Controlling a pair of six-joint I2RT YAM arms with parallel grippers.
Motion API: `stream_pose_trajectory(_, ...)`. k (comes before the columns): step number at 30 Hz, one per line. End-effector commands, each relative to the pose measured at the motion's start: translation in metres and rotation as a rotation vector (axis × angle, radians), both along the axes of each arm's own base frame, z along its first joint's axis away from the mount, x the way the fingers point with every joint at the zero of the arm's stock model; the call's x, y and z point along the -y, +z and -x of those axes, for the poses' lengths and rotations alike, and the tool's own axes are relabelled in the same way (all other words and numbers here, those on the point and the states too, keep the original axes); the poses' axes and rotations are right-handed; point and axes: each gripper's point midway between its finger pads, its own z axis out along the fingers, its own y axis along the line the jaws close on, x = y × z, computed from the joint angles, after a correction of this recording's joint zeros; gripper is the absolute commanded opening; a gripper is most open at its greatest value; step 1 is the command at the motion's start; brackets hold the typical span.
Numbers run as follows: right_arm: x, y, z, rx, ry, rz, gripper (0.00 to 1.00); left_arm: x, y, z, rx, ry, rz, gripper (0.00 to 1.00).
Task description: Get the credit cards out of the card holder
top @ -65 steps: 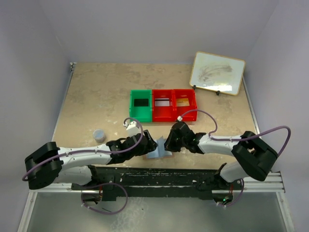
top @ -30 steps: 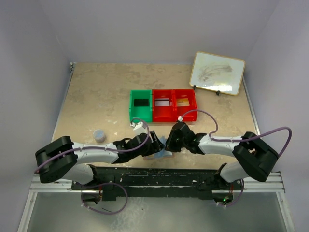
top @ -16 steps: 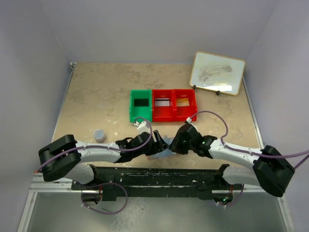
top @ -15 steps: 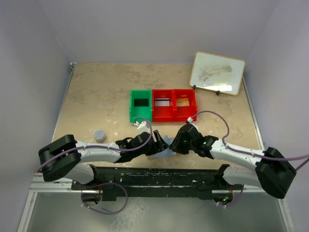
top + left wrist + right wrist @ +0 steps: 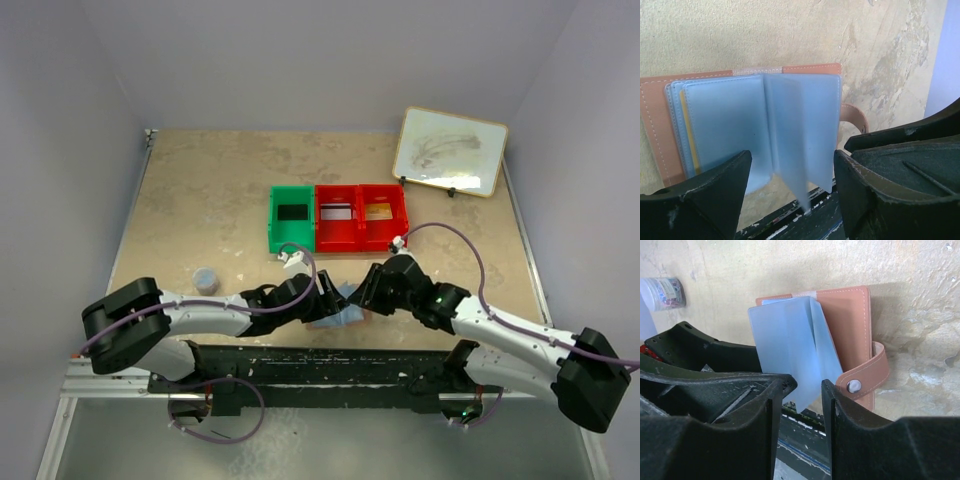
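Note:
The card holder [image 5: 343, 314] lies open near the table's front edge, tan cover down [image 5: 847, 320], pale blue sleeves up [image 5: 725, 125]. A gold-yellow card edge [image 5: 683, 131] shows in its left sleeves. One blue sleeve leaf stands up between the spread fingers of my left gripper [image 5: 791, 160], which is open and not touching it. My right gripper [image 5: 807, 390] is open by a narrow gap just in front of the sleeves' lower corner. Three credit cards lie in the bins: black [image 5: 291, 213], white-grey [image 5: 337, 212], gold [image 5: 379, 211].
A green bin [image 5: 275, 225] and two red bins [image 5: 360, 243] stand in a row behind the grippers. A framed whiteboard [image 5: 450, 151] leans at the back right. A small lidded cup [image 5: 205, 279] sits to the left. The holder's snap strap [image 5: 862, 382] sticks out to the right.
My right gripper has opened and let go of the sleeves, and its arm has stretched out low to the right. The card holder's raised sleeve leaf has sunk lower.

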Motion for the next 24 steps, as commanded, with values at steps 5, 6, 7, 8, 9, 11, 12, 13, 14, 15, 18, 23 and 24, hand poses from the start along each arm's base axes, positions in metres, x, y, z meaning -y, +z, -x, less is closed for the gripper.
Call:
stream_pose_trajectory(5,-0.009,0.019,-0.014,0.034,0.008,0.028,0.38,0.024,0.010,0.000,0.012,-0.065,0.036,0.57)
stream_pose_trajectory(6,-0.009,0.019,-0.016,0.035,0.007,0.036,0.37,0.026,0.011,0.000,0.012,-0.074,0.043,0.56)
stream_pose_trajectory(7,-0.009,0.020,-0.017,0.040,0.005,0.039,0.37,0.028,0.013,0.001,0.013,-0.083,0.052,0.56)
stream_pose_trajectory(8,-0.010,0.020,-0.018,0.043,0.006,0.041,0.37,0.030,0.014,0.001,0.016,-0.092,0.056,0.55)
stream_pose_trajectory(9,-0.010,0.020,-0.019,0.042,0.005,0.045,0.37,0.033,0.017,0.001,0.022,-0.103,0.063,0.55)
stream_pose_trajectory(11,-0.008,0.018,-0.021,0.030,-0.007,0.056,0.37,0.038,0.023,0.001,0.035,-0.128,0.069,0.55)
stream_pose_trajectory(12,-0.008,0.018,-0.021,0.028,-0.009,0.060,0.37,0.041,0.025,0.002,0.043,-0.145,0.070,0.56)
stream_pose_trajectory(13,-0.007,0.018,-0.022,0.027,-0.012,0.064,0.37,0.044,0.028,0.002,0.051,-0.161,0.069,0.57)
stream_pose_trajectory(14,-0.006,0.017,-0.023,0.023,-0.017,0.072,0.37,0.047,0.032,0.002,0.060,-0.177,0.071,0.57)
stream_pose_trajectory(15,-0.004,0.016,-0.024,0.020,-0.026,0.079,0.36,0.049,0.034,0.003,0.066,-0.192,0.069,0.57)
stream_pose_trajectory(18,0.001,0.017,-0.026,0.023,-0.046,0.082,0.35,0.056,0.040,0.003,0.083,-0.224,0.079,0.58)
stream_pose_trajectory(23,0.007,0.022,-0.031,0.040,-0.066,0.054,0.32,0.062,0.028,0.005,0.064,-0.248,0.062,0.55)
stream_pose_trajectory(24,0.004,0.024,-0.031,0.051,-0.041,0.030,0.31,0.063,0.023,0.005,0.055,-0.250,0.056,0.54)
